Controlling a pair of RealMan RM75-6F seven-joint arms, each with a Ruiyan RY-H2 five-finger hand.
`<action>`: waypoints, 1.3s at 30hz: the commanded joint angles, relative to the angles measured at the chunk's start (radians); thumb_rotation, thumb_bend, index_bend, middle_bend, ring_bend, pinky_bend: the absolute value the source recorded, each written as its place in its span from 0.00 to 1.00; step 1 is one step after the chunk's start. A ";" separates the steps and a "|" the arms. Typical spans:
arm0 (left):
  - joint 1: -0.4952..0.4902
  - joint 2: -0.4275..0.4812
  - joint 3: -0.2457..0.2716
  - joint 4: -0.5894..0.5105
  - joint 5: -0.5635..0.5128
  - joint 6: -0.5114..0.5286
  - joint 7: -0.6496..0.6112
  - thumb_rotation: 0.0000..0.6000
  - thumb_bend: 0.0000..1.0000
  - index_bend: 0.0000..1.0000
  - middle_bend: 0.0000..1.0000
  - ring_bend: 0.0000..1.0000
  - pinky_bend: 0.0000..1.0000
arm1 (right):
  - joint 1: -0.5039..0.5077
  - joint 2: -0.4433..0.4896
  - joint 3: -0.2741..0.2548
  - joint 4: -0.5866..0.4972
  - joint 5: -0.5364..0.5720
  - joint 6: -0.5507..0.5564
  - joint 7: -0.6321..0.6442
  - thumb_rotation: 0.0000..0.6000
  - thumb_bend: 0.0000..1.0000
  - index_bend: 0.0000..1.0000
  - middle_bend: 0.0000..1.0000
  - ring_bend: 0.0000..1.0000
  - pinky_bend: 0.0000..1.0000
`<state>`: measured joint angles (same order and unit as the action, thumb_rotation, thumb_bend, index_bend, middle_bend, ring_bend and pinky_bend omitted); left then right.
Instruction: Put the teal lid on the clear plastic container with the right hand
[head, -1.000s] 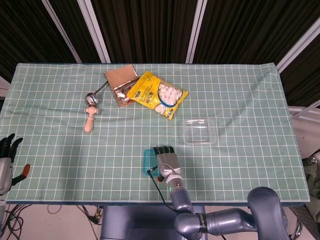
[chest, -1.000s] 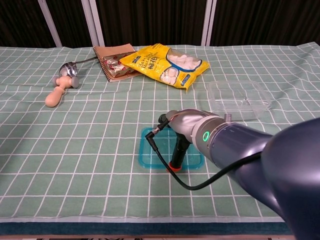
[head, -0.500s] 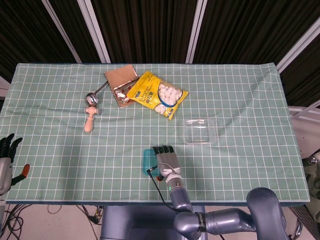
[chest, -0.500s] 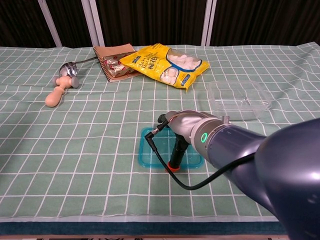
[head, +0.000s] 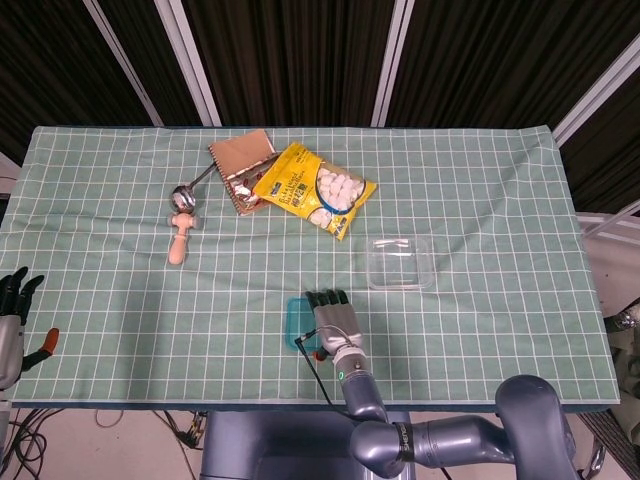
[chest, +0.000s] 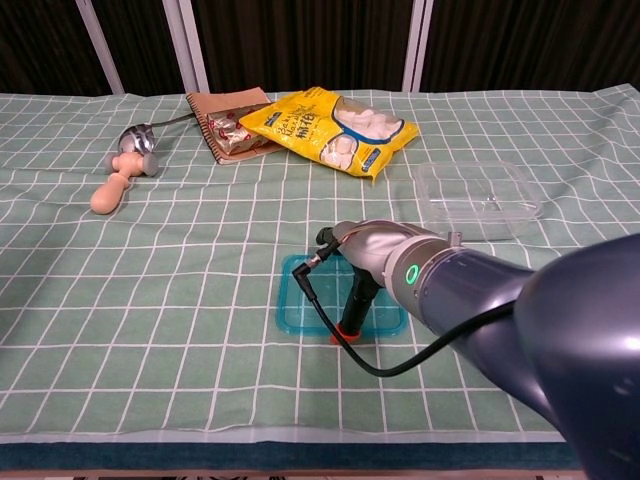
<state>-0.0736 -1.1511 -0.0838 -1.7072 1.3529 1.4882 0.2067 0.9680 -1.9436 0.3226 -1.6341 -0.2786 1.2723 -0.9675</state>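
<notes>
Teal lid (chest: 298, 305) lies flat on the tabletop (head: 120, 290) near the front edge, with the right hand (head: 330, 318) spread over it, palm down and fingers pointing away. In the chest view a dark thumb with a red tip reaches down to the lid's near edge; whether the hand truly grips it cannot be told. Over the last second the hand has barely shifted and the lid has stayed where it was, so I judge the grasp is being settled and the lift has not begun. The clear plastic container (head: 400, 263) sits open, to the right and farther back, well apart. The left hand (head: 12, 305) waits at the left edge, fingers apart, holding nothing.
</notes>
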 joint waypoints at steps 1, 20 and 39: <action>0.000 0.000 0.000 0.000 0.000 -0.001 0.000 1.00 0.34 0.12 0.00 0.00 0.00 | -0.001 0.002 -0.001 0.002 0.005 -0.006 -0.001 1.00 0.21 0.00 0.19 0.00 0.00; 0.001 0.001 0.000 -0.002 -0.001 0.000 -0.002 1.00 0.34 0.13 0.00 0.00 0.00 | -0.010 0.001 -0.029 0.017 -0.017 -0.022 0.008 1.00 0.21 0.00 0.20 0.00 0.00; 0.001 0.003 0.001 -0.002 -0.001 -0.001 -0.004 1.00 0.34 0.12 0.00 0.00 0.00 | -0.018 0.018 -0.035 -0.001 -0.043 -0.030 0.022 1.00 0.32 0.01 0.36 0.05 0.00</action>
<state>-0.0721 -1.1480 -0.0825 -1.7090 1.3517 1.4870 0.2024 0.9523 -1.9272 0.2875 -1.6337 -0.3166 1.2424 -0.9508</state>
